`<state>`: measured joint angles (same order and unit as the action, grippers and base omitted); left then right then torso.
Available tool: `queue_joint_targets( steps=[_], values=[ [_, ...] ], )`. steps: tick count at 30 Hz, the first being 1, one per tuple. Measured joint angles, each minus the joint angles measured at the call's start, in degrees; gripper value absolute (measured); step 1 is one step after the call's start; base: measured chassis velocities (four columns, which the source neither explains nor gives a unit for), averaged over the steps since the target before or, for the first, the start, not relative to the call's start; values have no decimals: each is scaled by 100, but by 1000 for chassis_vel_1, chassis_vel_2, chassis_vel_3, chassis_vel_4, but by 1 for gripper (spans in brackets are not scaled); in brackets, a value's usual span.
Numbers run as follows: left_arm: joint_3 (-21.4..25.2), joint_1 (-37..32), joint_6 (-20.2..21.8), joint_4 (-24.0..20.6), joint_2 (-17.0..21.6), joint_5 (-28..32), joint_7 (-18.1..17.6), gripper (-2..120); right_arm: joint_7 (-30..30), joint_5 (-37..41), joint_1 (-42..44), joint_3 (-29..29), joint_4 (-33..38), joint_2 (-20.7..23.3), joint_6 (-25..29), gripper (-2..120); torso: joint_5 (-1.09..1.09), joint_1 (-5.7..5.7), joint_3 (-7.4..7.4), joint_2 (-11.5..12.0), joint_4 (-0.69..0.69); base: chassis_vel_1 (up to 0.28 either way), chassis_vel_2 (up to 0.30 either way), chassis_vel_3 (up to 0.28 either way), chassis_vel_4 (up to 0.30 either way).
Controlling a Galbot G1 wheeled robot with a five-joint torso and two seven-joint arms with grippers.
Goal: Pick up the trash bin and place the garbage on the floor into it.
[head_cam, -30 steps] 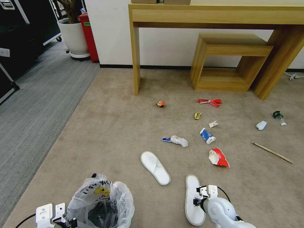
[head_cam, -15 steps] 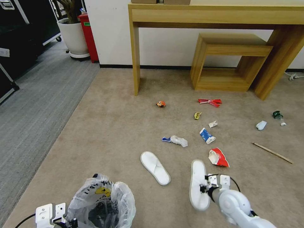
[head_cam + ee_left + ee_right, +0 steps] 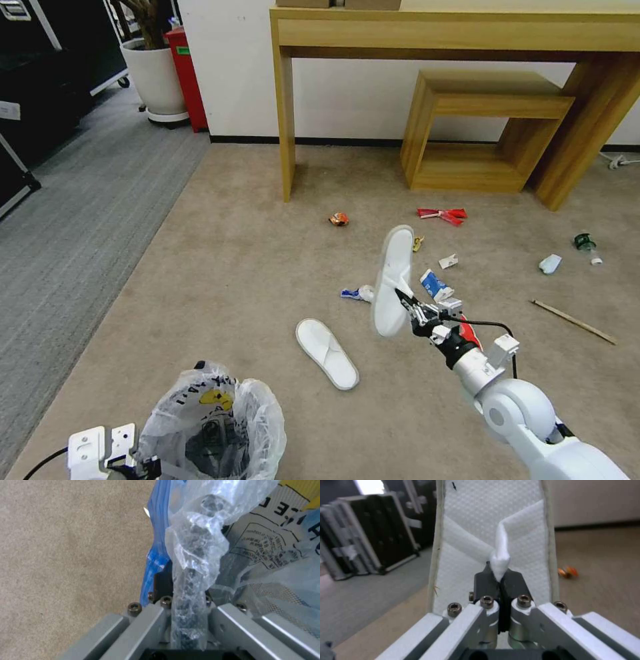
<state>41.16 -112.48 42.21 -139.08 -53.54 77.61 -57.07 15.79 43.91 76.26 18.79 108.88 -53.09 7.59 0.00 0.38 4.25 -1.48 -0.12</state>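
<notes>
The trash bin (image 3: pixel 213 427), lined with a crinkly whitish bag, is at the lower left of the head view. My left gripper (image 3: pixel 148 467) is shut on its bag-covered rim (image 3: pixel 188 562). My right gripper (image 3: pixel 408 305) is shut on the strap of a white slipper (image 3: pixel 392 277), holding it tilted in the air above the floor (image 3: pixel 220 280); the pinched strap (image 3: pixel 500 562) shows in the right wrist view. A second slipper (image 3: pixel 327 343) lies on the carpet. Other garbage lies beyond: an orange packet (image 3: pixel 339 219), a red wrapper (image 3: pixel 443 214), a blue carton (image 3: pixel 435 285) and a wooden stick (image 3: pixel 573 321).
A tall wooden desk (image 3: pixel 287 100) and a low wooden shelf (image 3: pixel 480 127) stand against the far wall. A green-label bottle (image 3: pixel 587 243) lies at the right. Grey striped carpet (image 3: pixel 67 220), a plant pot (image 3: pixel 157 80) and a red box (image 3: pixel 187 73) are at the left.
My right gripper has lifted the slipper off the carpet and swung it up and away from me. The left gripper and the bin have risen slightly.
</notes>
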Motion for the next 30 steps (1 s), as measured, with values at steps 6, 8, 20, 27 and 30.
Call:
queue_joint_targets(
  steps=[6, 8, 20, 27, 30],
  values=[
    [198, 14, -27, -115, 189, 253, -53, 0, 659, -80, 92, -8, 28, 1, 264, 0, 0, 0, 0, 0, 0, 0, 0, 0, 0],
    [342, 55, -52, -179, 313, 467, -109, 0, 768, -129, 113, 3, 71, -4, 320, 0, 0, 0, 0, 0, -1, 0, 0, 0, 0],
    [833, 176, -147, -372, 821, 1472, -422, 0, 1425, -137, 202, 126, 300, -78, 435, 0, 0, 0, 0, 0, -1, 0, 0, 0, 0],
    [897, 226, -167, -417, 525, 1788, -558, 0, 1743, -304, 116, 129, 295, -137, 772, 0, 0, 0, 0, 0, 0, 0, 0, 0, 0],
    [923, 249, -189, -421, 445, 1928, -642, 0, 1915, -407, 80, 159, 295, -149, 843, 0, -1, 0, 0, 0, -1, 0, 0, 0, 0]
  ],
)
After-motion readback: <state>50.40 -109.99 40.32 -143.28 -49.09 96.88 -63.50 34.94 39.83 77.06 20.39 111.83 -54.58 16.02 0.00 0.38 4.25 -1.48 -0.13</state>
